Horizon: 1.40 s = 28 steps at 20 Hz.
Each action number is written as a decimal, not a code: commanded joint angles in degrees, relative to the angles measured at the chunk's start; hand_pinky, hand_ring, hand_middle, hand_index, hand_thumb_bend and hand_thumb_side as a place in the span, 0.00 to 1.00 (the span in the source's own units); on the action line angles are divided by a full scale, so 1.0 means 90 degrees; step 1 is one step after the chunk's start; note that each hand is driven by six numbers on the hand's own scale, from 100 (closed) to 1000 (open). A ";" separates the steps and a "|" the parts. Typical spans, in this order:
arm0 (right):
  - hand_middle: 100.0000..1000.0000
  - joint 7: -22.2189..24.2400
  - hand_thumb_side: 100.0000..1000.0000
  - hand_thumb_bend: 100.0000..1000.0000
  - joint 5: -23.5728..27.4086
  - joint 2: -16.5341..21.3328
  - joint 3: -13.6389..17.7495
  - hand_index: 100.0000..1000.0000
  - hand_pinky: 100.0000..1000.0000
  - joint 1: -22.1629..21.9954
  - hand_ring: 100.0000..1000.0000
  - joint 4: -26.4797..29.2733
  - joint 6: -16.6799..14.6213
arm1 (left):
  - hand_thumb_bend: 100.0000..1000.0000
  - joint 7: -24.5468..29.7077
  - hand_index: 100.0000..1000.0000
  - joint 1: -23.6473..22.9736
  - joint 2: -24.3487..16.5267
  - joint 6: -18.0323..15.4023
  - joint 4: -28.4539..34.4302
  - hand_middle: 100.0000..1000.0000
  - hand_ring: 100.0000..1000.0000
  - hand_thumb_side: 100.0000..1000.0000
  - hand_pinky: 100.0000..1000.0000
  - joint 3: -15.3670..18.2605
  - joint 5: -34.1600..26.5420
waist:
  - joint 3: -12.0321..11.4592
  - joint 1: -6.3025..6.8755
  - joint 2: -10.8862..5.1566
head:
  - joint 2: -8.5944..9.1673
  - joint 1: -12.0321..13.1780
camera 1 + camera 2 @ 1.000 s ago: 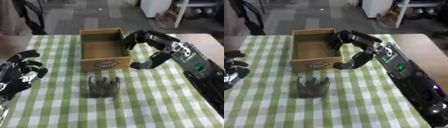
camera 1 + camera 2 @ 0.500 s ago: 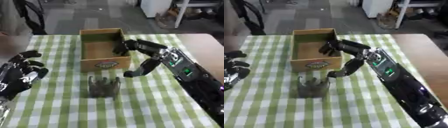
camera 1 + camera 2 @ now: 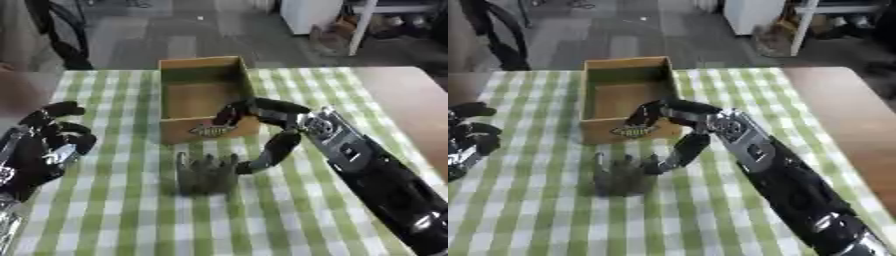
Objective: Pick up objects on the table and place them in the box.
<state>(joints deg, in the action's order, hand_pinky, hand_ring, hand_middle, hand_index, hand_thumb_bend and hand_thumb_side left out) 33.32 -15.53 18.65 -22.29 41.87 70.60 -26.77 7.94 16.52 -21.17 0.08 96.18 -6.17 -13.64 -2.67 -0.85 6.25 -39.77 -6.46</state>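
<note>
Item: dark spiky object (image 3: 206,173), resting on checked counter (image 3: 114,215), at 6 o'clock from open wooden box (image 3: 203,100), not yet boxed.
Right hand (image 3: 262,131): spread open above and at 3 o'clock of object, thumb just beside it, gripping nothing.
Left hand (image 3: 48,145): idle at 9 o'clock, fingers loosely curled, empty.
Risk: may nudge object aside or tip it if fingers closed off-centre; may bump box front.
Change: moved down from box rim toward object within a second.
</note>
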 commanded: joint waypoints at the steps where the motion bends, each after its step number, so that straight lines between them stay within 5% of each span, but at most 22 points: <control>1: 0.80 0.0015 0.31 0.51 -0.0228 -0.0049 -0.0003 0.87 0.78 0.0114 0.83 -0.0017 -0.0077 | 0.52 0.0020 0.79 0.0107 -0.0074 -0.0001 0.0076 0.70 0.60 0.16 0.51 -0.0013 -0.0017 | -0.0006 0.0007 -0.0065 | -0.0055 -0.0009; 28: 0.80 -0.0344 0.38 0.53 -0.1872 -0.0627 0.0064 0.87 0.84 0.0005 0.84 -0.0927 -0.0426 | 0.50 0.0055 0.79 0.0134 -0.0014 0.0021 0.0077 0.71 0.62 0.17 0.51 -0.0061 -0.0044 | -0.0031 0.0048 -0.0031 | -0.0019 -0.0140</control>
<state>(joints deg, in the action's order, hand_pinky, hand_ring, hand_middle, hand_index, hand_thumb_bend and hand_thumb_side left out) 30.75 -31.21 12.93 -22.38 41.12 62.29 -30.48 8.27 16.73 -20.84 0.28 96.17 -6.82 -13.85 -2.89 -0.71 6.57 -39.97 -7.52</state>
